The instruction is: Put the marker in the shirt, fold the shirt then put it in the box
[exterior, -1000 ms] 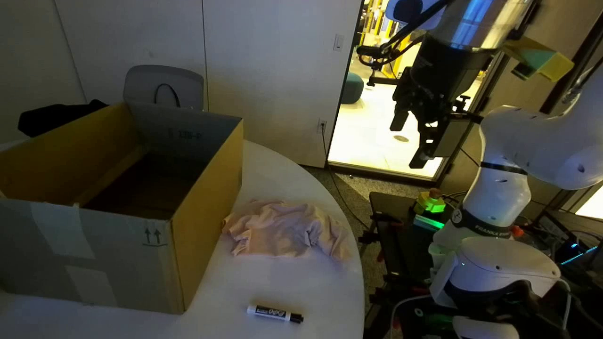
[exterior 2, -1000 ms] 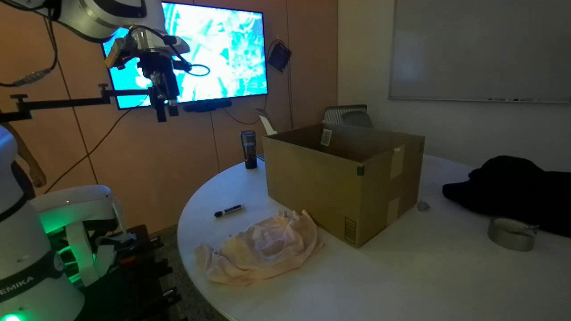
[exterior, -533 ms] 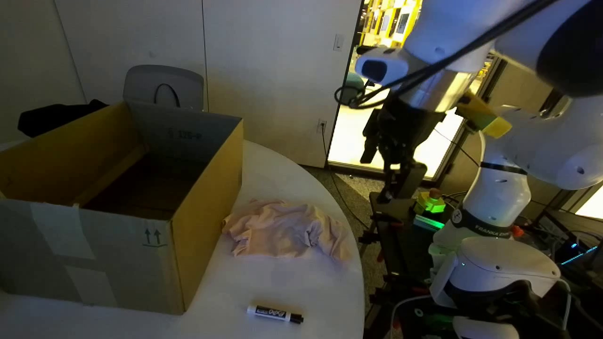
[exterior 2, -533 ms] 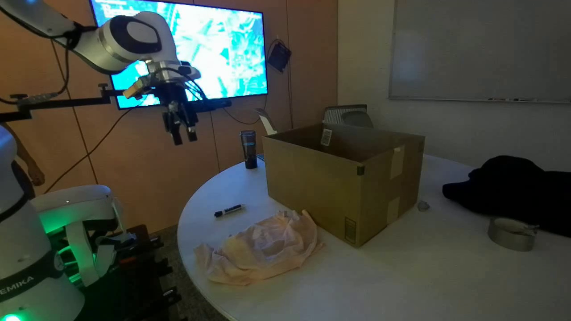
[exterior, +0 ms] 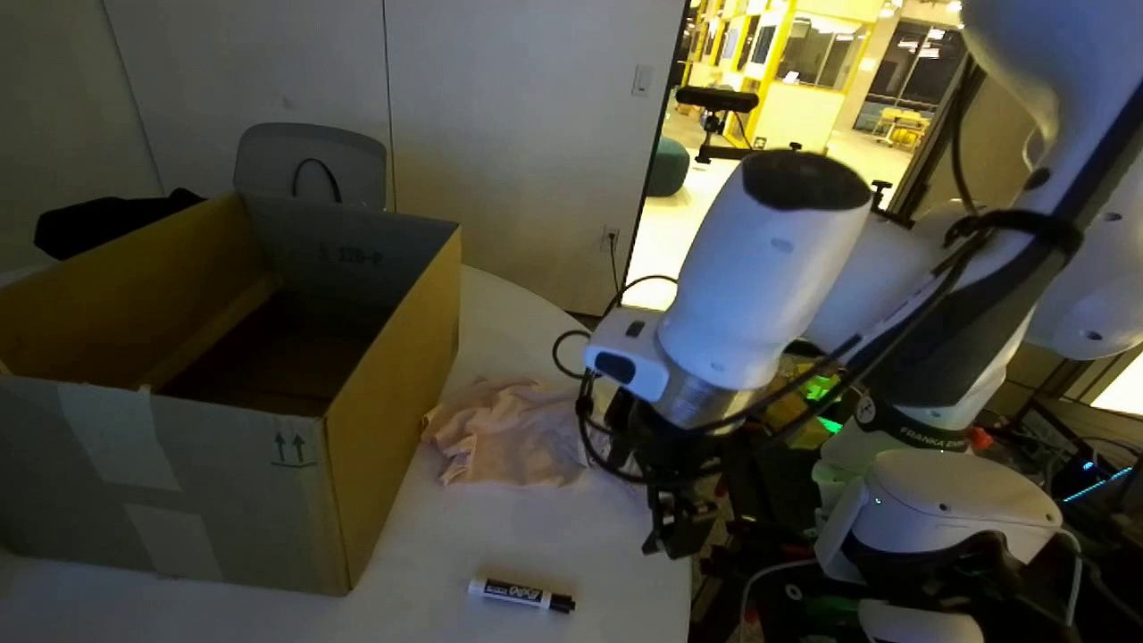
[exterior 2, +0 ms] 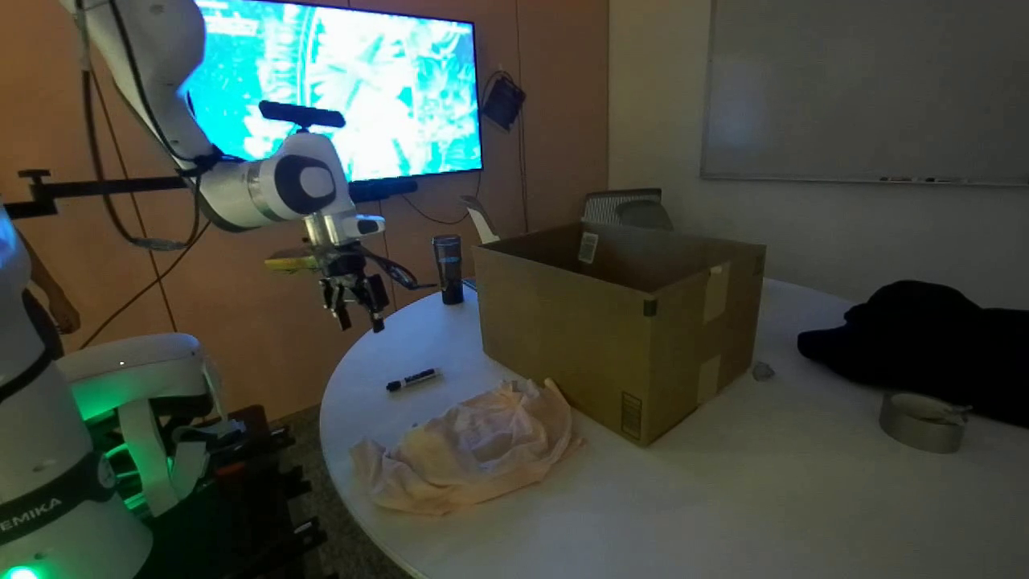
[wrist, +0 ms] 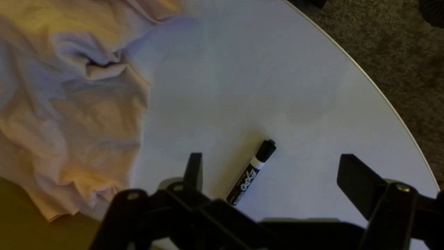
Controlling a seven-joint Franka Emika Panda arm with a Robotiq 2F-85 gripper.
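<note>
Speckled carpet (wrist: 392,62) shows past the round edge of the white bench (exterior 2: 764,515). A big brown cardboard box (exterior 2: 563,322) stands upright on the bench with its top open, so there is a wide way in from above. A heap of black cloth (exterior 2: 916,346) lies on the bench too, apart from the box. The pink shirt (exterior 2: 474,450) is all bunched up close by the box, though I cannot tell if they touch, and its other end comes near the round edge. The black tool (wrist: 271,166) hangs in the air by that edge, with its two fingers (wrist: 359,185) spread wide and nothing held between them. A dark tumbler (exterior 2: 448,269) stands up near the edge, not far from the box. A gray roll of tape (exterior 2: 922,422) lies flat near the black cloth. The black and white Expo marker (wrist: 248,177) lies flat on the bench, between the shirt and the round edge, touching neither. Its black cap points toward the edge, and white bench top shows around it. In the wrist view it sits in the gap between the fingers, lower than they are, and the tool hides its back end.
</note>
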